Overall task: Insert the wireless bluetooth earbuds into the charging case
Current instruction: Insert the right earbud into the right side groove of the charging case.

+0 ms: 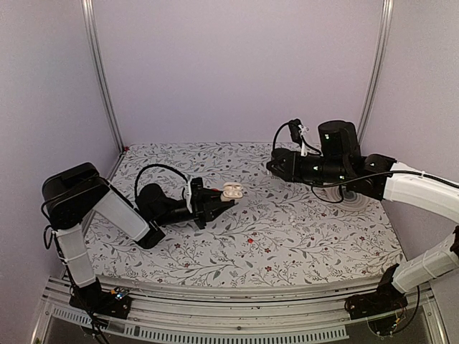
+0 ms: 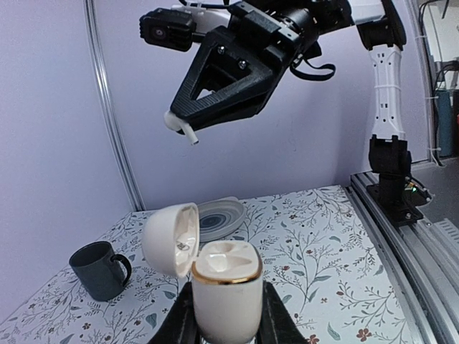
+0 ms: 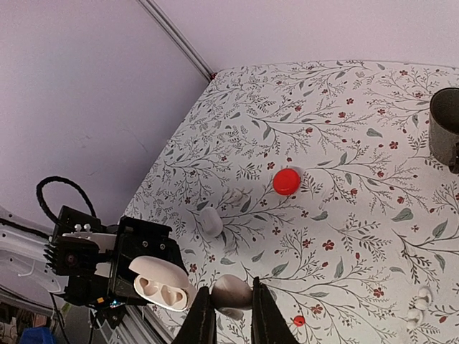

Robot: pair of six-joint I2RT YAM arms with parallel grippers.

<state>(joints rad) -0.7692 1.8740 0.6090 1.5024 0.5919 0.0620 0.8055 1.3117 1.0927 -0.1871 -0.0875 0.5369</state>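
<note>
- One table (image 1: pixel 287 244), floral cloth, purple walls round it.
- Right arm (image 1: pixel 416 186) reaches in from the right, held high and level, wrist turned toward the middle. Its claw points down and left, above the case and off to one side.
- Left arm (image 1: pixel 107 208) is folded low, forearm near the cloth, wrist rolled so its load faces up.
- Mug (image 2: pixel 99 271), dark grey, and a grey plate (image 2: pixel 219 218) stand toward the right of the table.
- Left gripper (image 2: pixel 228 326): fingers clamped on both flanks of the case, holding it upright, clear of the table.
- Right gripper (image 3: pixel 231 315): fingers pinched on an earbud.
- Case (image 2: pixel 228 287), cream with a gold rim, is held above the table's middle. Lid is hinged open to one side, hollows exposed. Both hollows look empty.
- Red disc (image 3: pixel 286 180) lies flat on the cloth, apart.
- White lump (image 3: pixel 210 221) lies on the cloth near the disc. It may be the second bud; too small to tell.
- Earbud (image 2: pixel 183 129): white stem sticks out below the right fingertips, in the air, not over a hollow.
- Step, as judged: carrying the bud to the open case. Next move calls for lining the stem over one hollow, matching the bud's tilt to it, then a slow descent and release. A stem caught on the rim is the risk.
</note>
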